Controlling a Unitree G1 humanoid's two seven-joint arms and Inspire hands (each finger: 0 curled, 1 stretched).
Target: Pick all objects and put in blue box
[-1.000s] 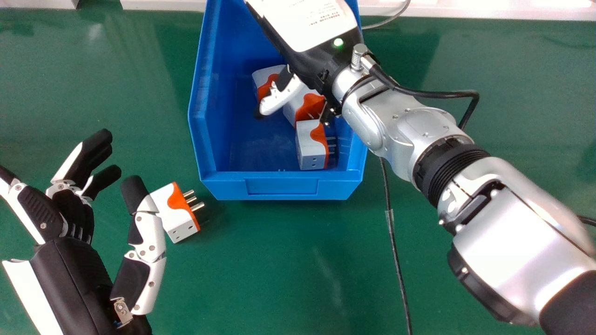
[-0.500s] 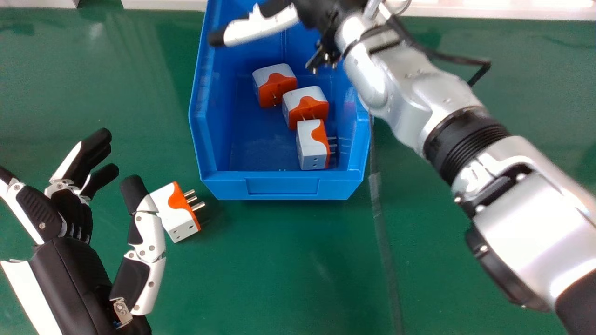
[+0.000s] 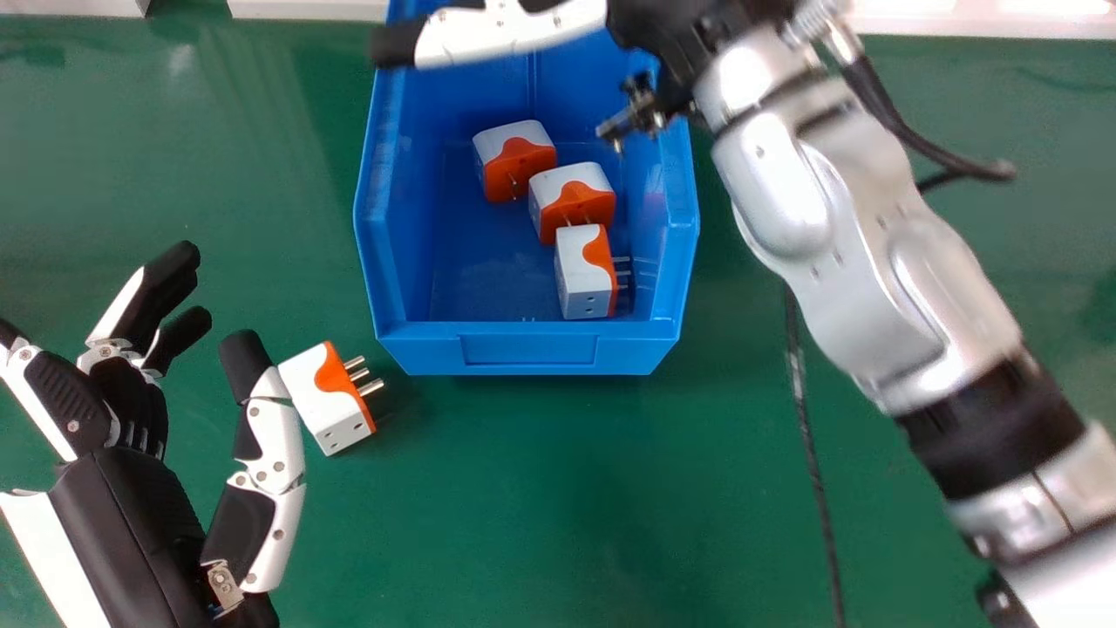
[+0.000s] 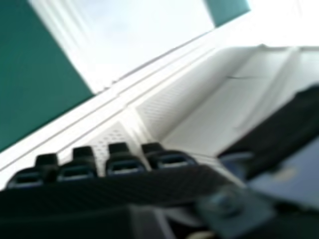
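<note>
A white and orange plug adapter (image 3: 327,397) sits on the green bench (image 3: 523,488), outside the near left corner of the blue box (image 3: 527,349), its metal prongs pointing toward the box and its socket face turned to the near side. Just beside it is the left hand (image 3: 126,515) — fingers spread apart, the thumb bent slightly and standing well away from the others, nothing held; whether the thumb touches the adapter I cannot tell. Inside the box, three more adapters of the same kind lie on the floor in a loose diagonal from far left to near right: the far adapter (image 3: 514,161), the middle adapter (image 3: 571,201) and the near adapter (image 3: 586,272), this last with its prongs toward the right wall. The right hand (image 3: 514,35) is above the far part of the box, its thumb stretched out straight across the left wall, and the silver right forearm (image 3: 872,253) slants in from the right side of the head view. A black cable (image 3: 811,445) runs along the bench to the right of the box. In the right hand view, the fingertips of the right hand (image 4: 124,162) form a row with the thumb apart — nothing is between them — and past them appear a white structure (image 4: 199,94) and a green surface (image 4: 35,74).
</note>
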